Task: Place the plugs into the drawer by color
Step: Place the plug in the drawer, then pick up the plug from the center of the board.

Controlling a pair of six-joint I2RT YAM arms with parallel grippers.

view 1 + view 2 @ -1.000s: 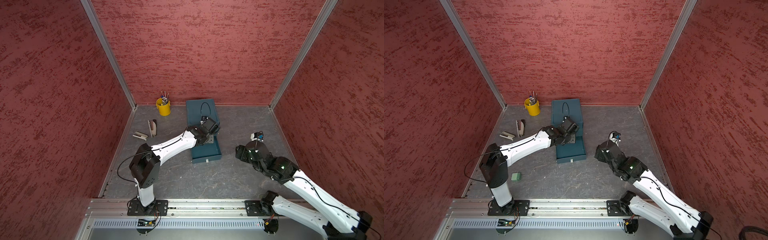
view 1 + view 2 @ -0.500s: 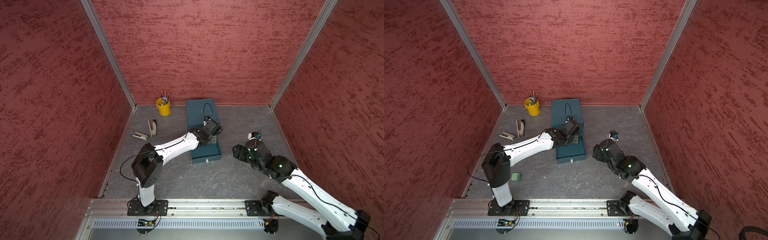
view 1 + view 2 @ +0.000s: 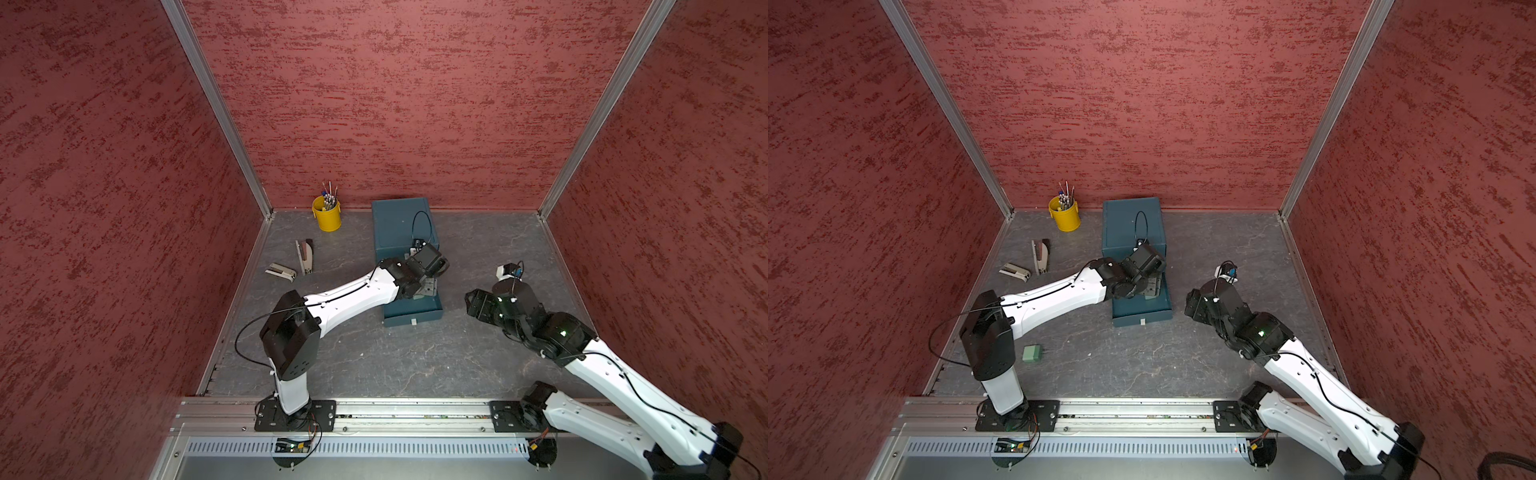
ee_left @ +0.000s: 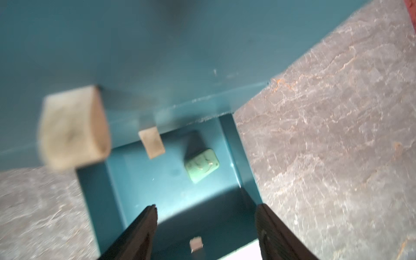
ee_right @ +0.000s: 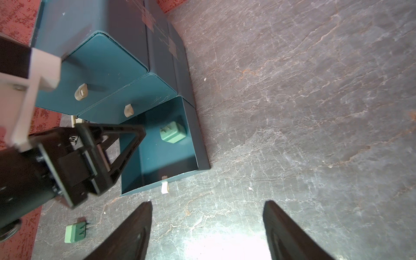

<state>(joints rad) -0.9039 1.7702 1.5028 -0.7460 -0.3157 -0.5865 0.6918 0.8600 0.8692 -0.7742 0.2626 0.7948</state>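
The teal cabinet's bottom drawer (image 3: 415, 313) (image 3: 1142, 316) is pulled out. A green plug (image 4: 202, 165) (image 5: 172, 135) lies prongs-up on its floor, near the back right corner. My left gripper (image 4: 206, 216) (image 3: 424, 286) hangs open just above the drawer with nothing between its fingers (image 5: 117, 130). A second green plug (image 3: 1031, 353) (image 5: 75, 234) lies on the floor beside the left arm's base. To the right of the drawer, my right gripper (image 5: 207, 211) (image 3: 478, 305) is open and empty over bare floor. No other plugs show.
The cabinet (image 3: 399, 220) stands against the back wall with its two upper drawers (image 5: 108, 67) shut. A yellow cup of pens (image 3: 327, 214) and two staplers (image 3: 305, 255) (image 3: 281, 271) are at the back left. Red walls enclose the grey floor.
My left gripper has opened over the drawer and the green plug now lies loose inside it. My right arm has shifted slightly toward the drawer.
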